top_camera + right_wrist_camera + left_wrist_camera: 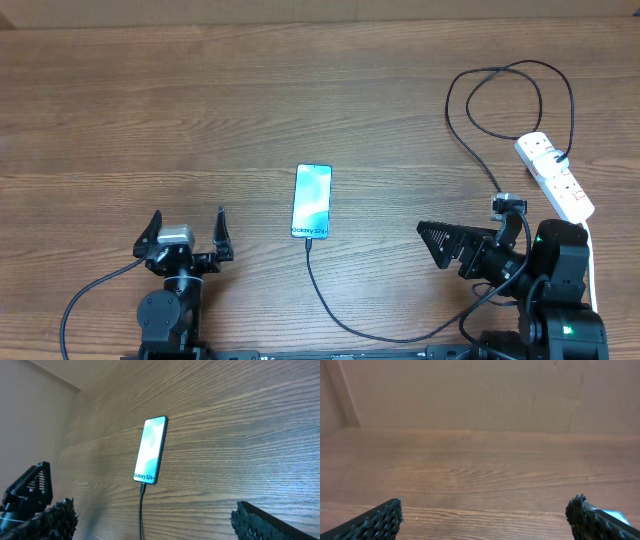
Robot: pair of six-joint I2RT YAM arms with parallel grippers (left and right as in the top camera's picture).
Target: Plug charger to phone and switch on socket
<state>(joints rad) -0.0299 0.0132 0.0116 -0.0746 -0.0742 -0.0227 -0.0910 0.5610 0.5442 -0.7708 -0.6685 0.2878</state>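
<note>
Left hand [189,215], right hand [432,240] splayed, charger [328,308] meeting phone [312,201] bottom edge

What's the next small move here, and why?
Probably swing the right gripper toward the power strip to press its switch: the cable already appears seated in the phone's bottom edge, that gripper is open and empty, and the strip lies on its side.

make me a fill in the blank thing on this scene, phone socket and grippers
1. The phone screen reads Galaxy ____.
2. The socket lies on the robot's ____ side.
3. The left gripper and right gripper are both ____, holding nothing.
Missing words: S24+; right; open.
</note>
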